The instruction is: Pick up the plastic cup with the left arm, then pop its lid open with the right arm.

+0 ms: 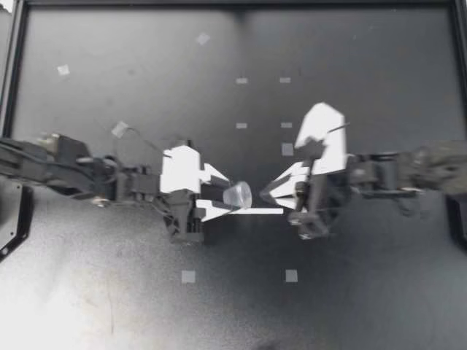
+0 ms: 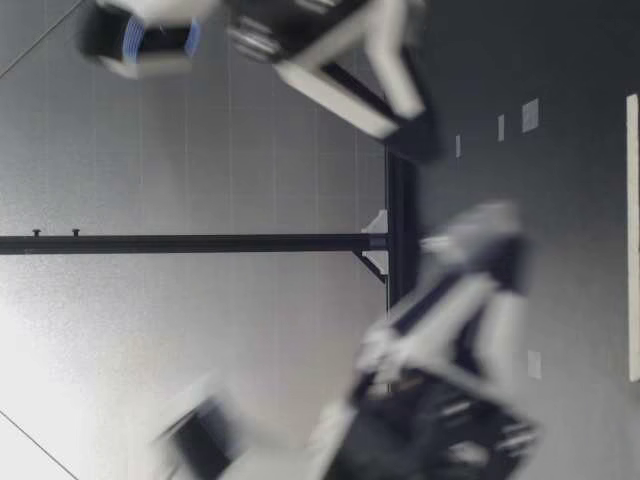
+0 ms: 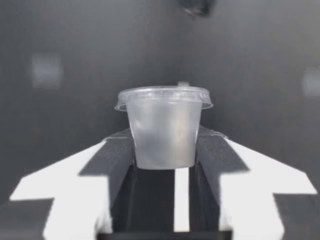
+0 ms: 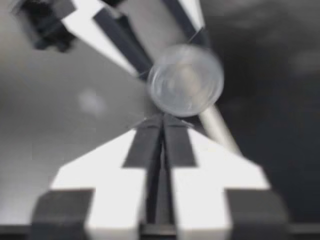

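Observation:
My left gripper (image 1: 230, 197) is shut on a small clear plastic cup (image 1: 237, 195) with a lid, held on its side near the table's middle. In the left wrist view both fingers (image 3: 120, 155) press the cup's (image 3: 164, 125) walls from two sides. My right gripper (image 1: 265, 191) points at the cup from the other side, a short gap away. In the right wrist view its own fingertips (image 4: 161, 120) stand almost together with nothing between them. The cup's lid (image 4: 185, 80) faces them just ahead, and a left finger (image 4: 120, 40) shows behind it. Both arms are blurred in the low view.
A thin white strip (image 1: 259, 211) lies on the dark table under the two grippers. Small pale tape squares (image 1: 188, 276) dot the surface. A black frame (image 1: 14, 73) borders the table.

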`<state>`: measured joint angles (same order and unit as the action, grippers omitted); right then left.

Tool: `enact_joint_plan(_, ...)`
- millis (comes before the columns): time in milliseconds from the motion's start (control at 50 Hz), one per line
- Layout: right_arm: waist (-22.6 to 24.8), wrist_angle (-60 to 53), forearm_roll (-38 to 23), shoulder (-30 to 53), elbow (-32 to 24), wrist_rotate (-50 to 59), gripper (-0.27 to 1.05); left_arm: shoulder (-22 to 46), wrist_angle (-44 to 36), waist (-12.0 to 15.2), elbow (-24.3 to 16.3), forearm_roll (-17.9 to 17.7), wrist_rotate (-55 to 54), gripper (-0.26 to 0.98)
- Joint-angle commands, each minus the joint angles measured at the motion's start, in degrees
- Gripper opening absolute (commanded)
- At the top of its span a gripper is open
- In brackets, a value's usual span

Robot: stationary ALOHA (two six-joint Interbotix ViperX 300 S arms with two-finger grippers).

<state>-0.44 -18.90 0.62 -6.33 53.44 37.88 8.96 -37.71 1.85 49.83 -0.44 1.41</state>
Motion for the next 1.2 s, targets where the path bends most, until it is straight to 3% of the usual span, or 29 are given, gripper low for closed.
enact_joint_plan(0,1.4,-9.3,0.0,-2.8,2.5,7.6,0.44,-5.1,-6.7,-0.1,1.5,-0.1,2.1,0.1)
enact_joint_plan(100,2.3,-28.3,-0.6,-0.9,6.8,20.6,0.72,-7.8,-15.4,-0.1,4.3,-0.2,5.9,0.1)
enact_joint_plan(180,2.3,-41.5,-0.6,3.6,7.6,25.3,0.71,-8.5,-20.7,-0.1,5.4,-0.2,6.9,0.1)
enact_joint_plan(300,1.8,-51.6,-0.4,11.8,4.8,27.1,0.69,-8.5,-25.7,-0.4,5.9,0.1,7.3,0.1)
enact_joint_plan(580,-3.4,-51.9,-5.0,12.7,0.3,26.8,0.69,-8.0,-25.4,-2.0,5.9,0.1,7.0,0.1)
enact_joint_plan(860,-2.7,-51.2,-11.2,7.8,-2.9,27.2,0.69,-7.6,-25.4,-2.1,5.7,0.2,7.3,0.1)
enact_joint_plan(1040,-2.6,-61.3,-12.4,2.5,-1.6,26.4,0.69,-7.4,-25.4,-2.1,5.7,0.1,7.0,0.1)
enact_joint_plan(1180,-4.5,-61.3,-12.9,-0.6,1.0,23.0,0.69,-7.2,-25.3,-2.1,5.6,0.1,6.7,0.1)
